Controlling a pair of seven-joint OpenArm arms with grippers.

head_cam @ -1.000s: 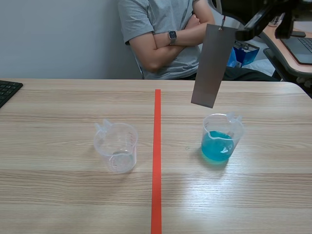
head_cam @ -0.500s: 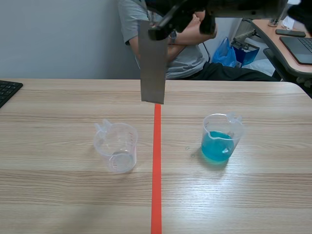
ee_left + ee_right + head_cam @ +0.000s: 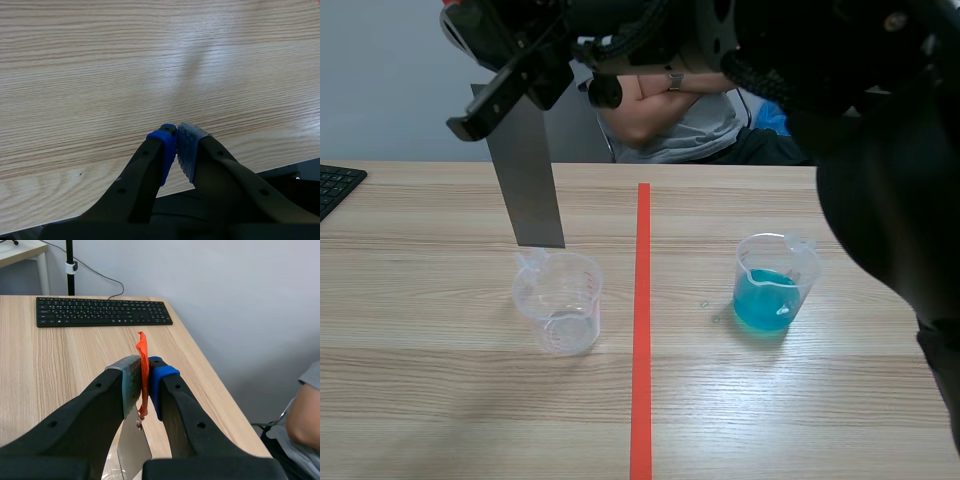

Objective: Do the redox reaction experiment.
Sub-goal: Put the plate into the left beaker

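Over empty beaker (image 3: 558,300), grey plate (image 3: 525,170), its orange tag (image 3: 143,347) half-hidden in right tool (image 3: 145,372)

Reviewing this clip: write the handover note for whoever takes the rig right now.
Left gripper: shut on nothing, low over the table.
Right gripper: shut on the orange ribbon; the metal plate hangs from it.
The plate's lower edge is just above the empty beaker. The blue-liquid beaker stands across the tape line.
Done: plate lifted.
Left: plate sits in neither beaker; placing it probably comes next.
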